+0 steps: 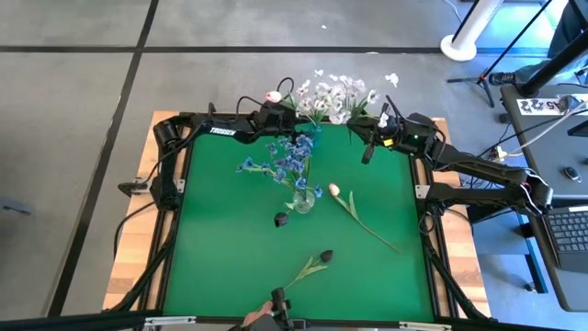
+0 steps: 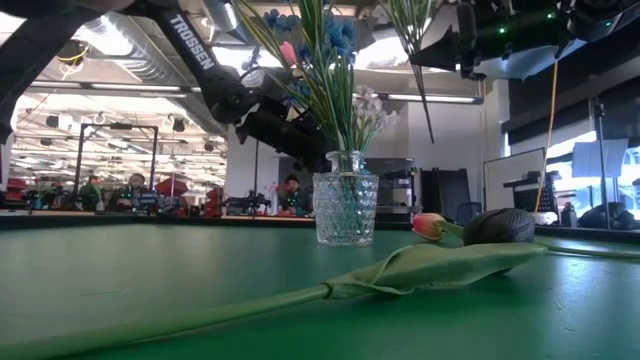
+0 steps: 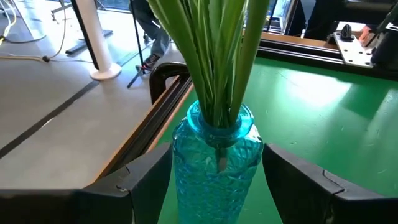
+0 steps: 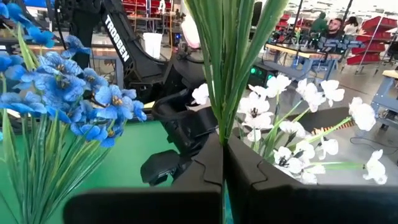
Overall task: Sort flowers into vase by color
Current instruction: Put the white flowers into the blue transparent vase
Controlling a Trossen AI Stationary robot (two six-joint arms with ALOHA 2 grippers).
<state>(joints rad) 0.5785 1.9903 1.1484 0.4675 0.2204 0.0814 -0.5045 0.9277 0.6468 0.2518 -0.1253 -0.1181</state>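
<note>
Sorting is only part done, as we read it. One pink tulip [image 1: 334, 190] and one near-black tulip [image 1: 281, 219] lie loose on the green table [image 1: 230, 248]. The pink one is right of centre. One dark head leans out of the clear vase [image 2: 346, 210], the other lies nearer the front edge.

The blue sprays [image 1: 292, 156] stand in that clear vase at mid-table, and the white sprays [image 1: 335, 95] bunch at the far edge.

At the far side the right gripper [image 4: 222, 149] is clenched on a leafy stem [image 4: 231, 68]. We cannot tell which blossom that stem carries. The left gripper [image 3: 217, 171] has its fingers spread wide on either side of a blue vase [image 3: 214, 140], touching nothing. That vase is packed with green stalks and stands close to the table's far edge.

Our first worry is that blue vase. With floor just beyond it, a sideways nudge from either finger, or an uneven squeeze, could tip it off the table.

Second, the held stem hangs close to the blue sprays. Swinging it across could snag those blossoms and drag the clear vase over.

Third, the grip is on a thin stalk, so it may twist or slip as it goes down into a crowded neck.

Last, since we cannot see the bloom, it could land among the wrong colour.
</note>
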